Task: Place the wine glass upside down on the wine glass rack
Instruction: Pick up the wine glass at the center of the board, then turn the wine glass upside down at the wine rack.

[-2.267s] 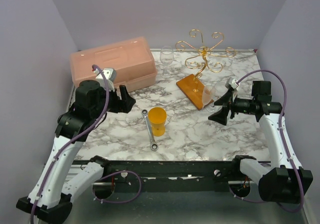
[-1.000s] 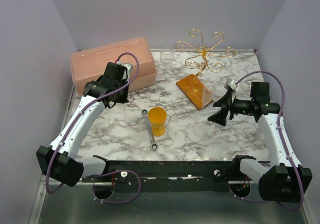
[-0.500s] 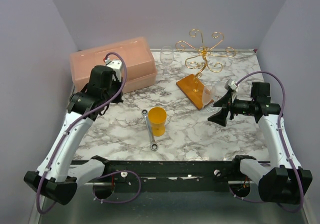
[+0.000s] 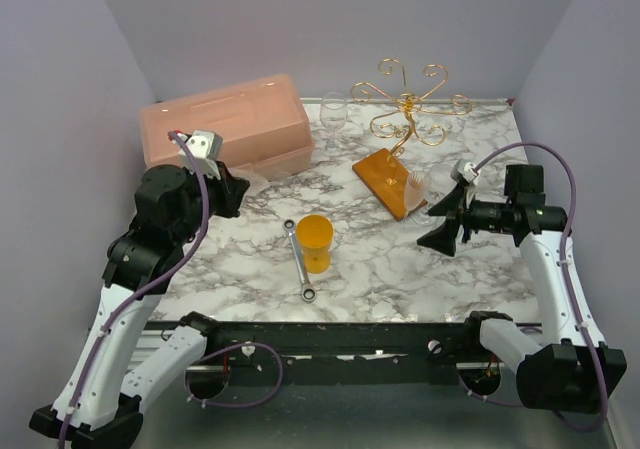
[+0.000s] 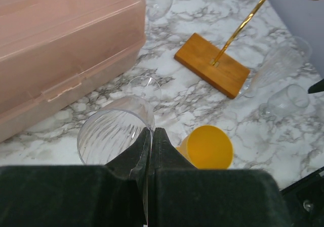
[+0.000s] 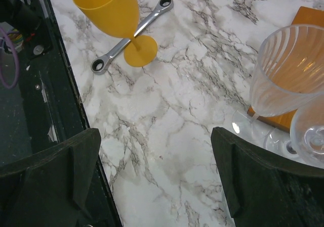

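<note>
My left gripper (image 5: 151, 132) has just pinched shut on the rim of a clear ribbed wine glass (image 5: 109, 133) and drawn back from the pink box (image 4: 225, 129). It seems ready to carry to the wine glass rack (image 4: 408, 109), which stands at the back, just right of centre. My right gripper (image 4: 445, 219) gapes wide, holding nothing. I can read no writing.

Marble table (image 4: 400, 269): pink box (image 4: 225, 124), wine glass rack (image 4: 383, 179), yellow goblet (image 4: 314, 237), wrench (image 4: 300, 264)
</note>
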Robot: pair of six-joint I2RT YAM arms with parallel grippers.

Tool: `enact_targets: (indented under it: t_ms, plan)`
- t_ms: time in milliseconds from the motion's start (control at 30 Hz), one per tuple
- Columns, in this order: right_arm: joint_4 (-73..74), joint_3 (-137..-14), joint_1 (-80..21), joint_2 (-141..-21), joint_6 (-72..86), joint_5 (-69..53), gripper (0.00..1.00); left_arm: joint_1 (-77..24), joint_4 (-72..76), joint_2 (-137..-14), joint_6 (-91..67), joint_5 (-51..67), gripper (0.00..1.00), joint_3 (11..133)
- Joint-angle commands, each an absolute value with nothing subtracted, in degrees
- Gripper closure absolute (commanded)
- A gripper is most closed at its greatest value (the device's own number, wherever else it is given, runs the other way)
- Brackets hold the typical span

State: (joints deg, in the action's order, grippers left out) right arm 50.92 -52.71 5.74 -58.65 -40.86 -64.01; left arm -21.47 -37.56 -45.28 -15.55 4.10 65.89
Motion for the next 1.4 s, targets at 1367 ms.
enact_targets:
  t_ms: [1367]
  plan:
    - [36.13, -58.09, 5.95, -54.83, 3.31, -66.87, 0.0, -39.56, -0.29, -37.9, -38.54, 14.39, 1.0, 45.45]
